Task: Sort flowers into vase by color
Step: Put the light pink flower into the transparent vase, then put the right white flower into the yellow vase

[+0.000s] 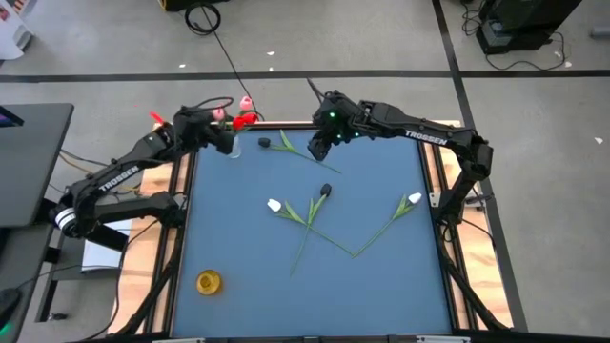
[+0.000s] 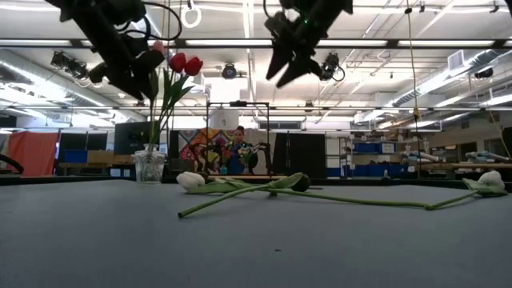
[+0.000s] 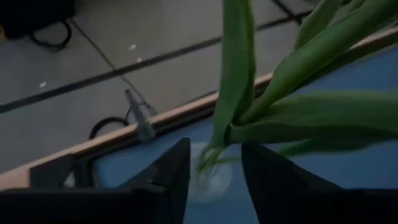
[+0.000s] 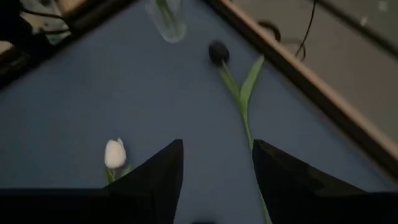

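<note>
A clear glass vase [image 1: 235, 146] stands at the table's far left and holds red and pink tulips [image 1: 244, 118]; the low view shows the vase [image 2: 150, 166] and the red heads [image 2: 185, 64]. My left gripper [image 3: 214, 146] is open above the vase [image 3: 210, 177], its fingers on either side of the green stems [image 3: 231, 93]. My right gripper [image 4: 217, 144] is open and empty, high over a dark tulip [image 4: 217, 51] lying on the table near the far edge [image 1: 264, 143]. Another dark tulip [image 1: 326, 191] and two white tulips [image 1: 274, 205] [image 1: 415, 199] lie mid-table with crossed stems. My left gripper stands with one finger [image 3: 177, 171] on each side of the tulip stems [image 3: 219, 140], well above the vase mouth, slanting down from the table's left. I cannot tell whether either finger touches the stems. The stems stand in the vase.
A small yellow object [image 1: 209, 282] sits near the table's front left. Wooden rails [image 1: 440, 181] edge the blue table top. Beyond the far edge, cables lie on the floor. In the low view a person [image 2: 238, 148] shows far behind the table.
</note>
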`<state>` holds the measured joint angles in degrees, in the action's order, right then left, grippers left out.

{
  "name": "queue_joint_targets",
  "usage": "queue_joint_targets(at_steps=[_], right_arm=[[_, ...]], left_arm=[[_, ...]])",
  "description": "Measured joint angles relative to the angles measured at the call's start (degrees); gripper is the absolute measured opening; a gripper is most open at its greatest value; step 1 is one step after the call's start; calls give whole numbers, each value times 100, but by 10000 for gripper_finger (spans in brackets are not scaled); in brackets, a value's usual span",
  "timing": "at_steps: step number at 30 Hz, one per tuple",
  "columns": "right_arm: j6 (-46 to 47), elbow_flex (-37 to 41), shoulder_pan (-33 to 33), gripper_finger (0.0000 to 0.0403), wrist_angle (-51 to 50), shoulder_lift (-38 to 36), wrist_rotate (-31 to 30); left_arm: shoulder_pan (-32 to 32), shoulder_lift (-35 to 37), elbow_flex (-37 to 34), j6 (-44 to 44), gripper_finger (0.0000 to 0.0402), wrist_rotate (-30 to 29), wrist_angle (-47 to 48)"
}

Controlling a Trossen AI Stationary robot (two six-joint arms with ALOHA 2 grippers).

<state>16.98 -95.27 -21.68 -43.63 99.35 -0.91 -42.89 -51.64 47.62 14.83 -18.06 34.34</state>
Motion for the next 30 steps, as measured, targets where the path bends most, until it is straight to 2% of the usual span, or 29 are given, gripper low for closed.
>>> queue_joint_targets(at_steps=[8,12,16,19,25,30], right_arm=[[433,1333,-225,197,896,-2,265],[278,1914,-257,197,1375,0,269],[442,2341,-249,197,1419,-2,423],[887,2522,-208,197,1329,-2,451],[2785,2593,-146,197,240,-2,491],[3145,2595,4,197,-305,-2,956]], left_arm=[[0,8,462,230,214,104,1379],[1,97,726,234,224,404,1776],[4,233,1034,214,224,463,1925],[4,328,1251,230,224,467,2001],[14,417,1795,773,224,517,2498],[193,424,2596,1220,224,845,3175]])
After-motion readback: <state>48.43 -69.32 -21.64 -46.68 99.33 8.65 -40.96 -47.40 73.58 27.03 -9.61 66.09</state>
